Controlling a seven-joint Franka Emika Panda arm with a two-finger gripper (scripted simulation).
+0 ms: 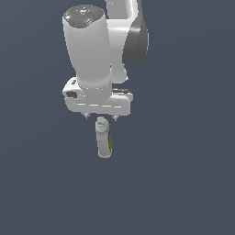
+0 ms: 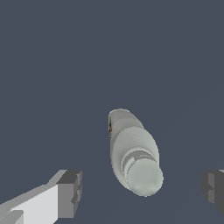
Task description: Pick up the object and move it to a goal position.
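The object, a tall white bottle (image 1: 103,140) with a narrow neck and cap, stands upright on the dark floor in the exterior view, a strip of coloured label on its side. My gripper (image 1: 100,117) hangs directly above its cap, open, the fingertips just higher than the cap and apart from it. In the wrist view the bottle (image 2: 133,151) is seen from above, cap nearest the camera, between the two dark finger pads (image 2: 70,192), which stand wide on either side without touching it.
The white arm (image 1: 96,55) fills the upper middle of the exterior view. Around the bottle lies a flat, dark grey floor (image 1: 183,183).
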